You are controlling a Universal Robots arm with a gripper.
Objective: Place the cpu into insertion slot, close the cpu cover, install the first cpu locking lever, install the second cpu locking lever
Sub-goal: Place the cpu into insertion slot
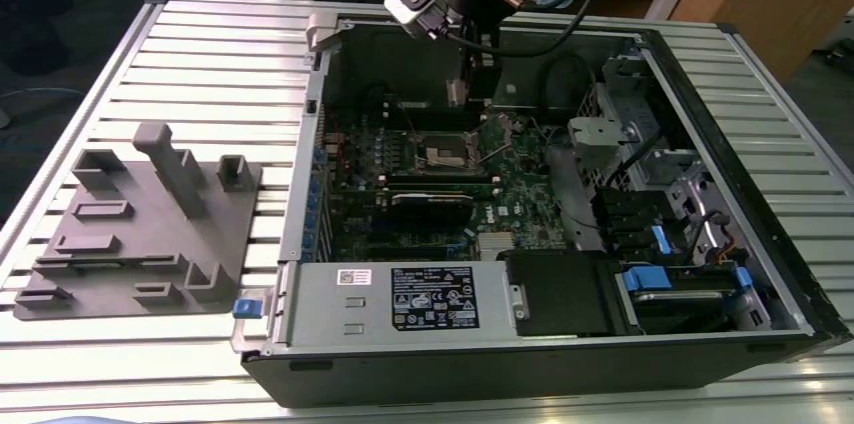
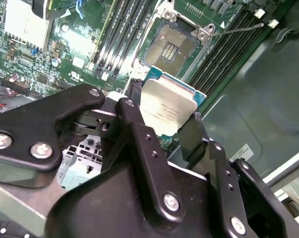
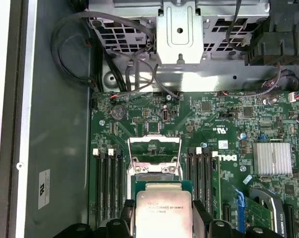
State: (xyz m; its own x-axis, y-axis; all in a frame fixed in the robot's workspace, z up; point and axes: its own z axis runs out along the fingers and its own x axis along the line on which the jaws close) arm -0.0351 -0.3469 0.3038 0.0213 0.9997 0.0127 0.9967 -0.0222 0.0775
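Cpu point(image 1: 459, 96) is seen in the exterior view as a small pale plate pinched at the tip of the gripper point(image 1: 461, 89), which is hung from the arm inside the open computer case point(image 1: 747, 194). It is held clear above the green board, with the insertion slot point(image 1: 447, 149) lying uncovered below it. A grey moulded fixture point(image 1: 134, 224) is laid on the slatted table point(image 1: 214, 64), towards the exterior view's left and well apart from the case.

In the second wrist view, the cpu point(image 2: 166, 111) is clamped by its opposite edges between the two black fingers point(image 2: 134, 121), its dull silver top turned to the camera. The insertion slot point(image 2: 171, 47) is shown bare, its contact field exposed, and nothing is seated in it. A thin metal lever point(image 2: 238, 28) is seen sticking out beside the slot, across the long memory slots point(image 2: 218, 54).

In the first wrist view, the cpu point(image 3: 161, 213) is gripped at both sides by the gripper point(image 3: 161, 220). Beyond it, the cpu cover point(image 3: 154, 140) is seen raised open as a silver frame, flanked by memory slots point(image 3: 107, 183). A finned heatsink point(image 3: 273, 158) is set further off on the board.
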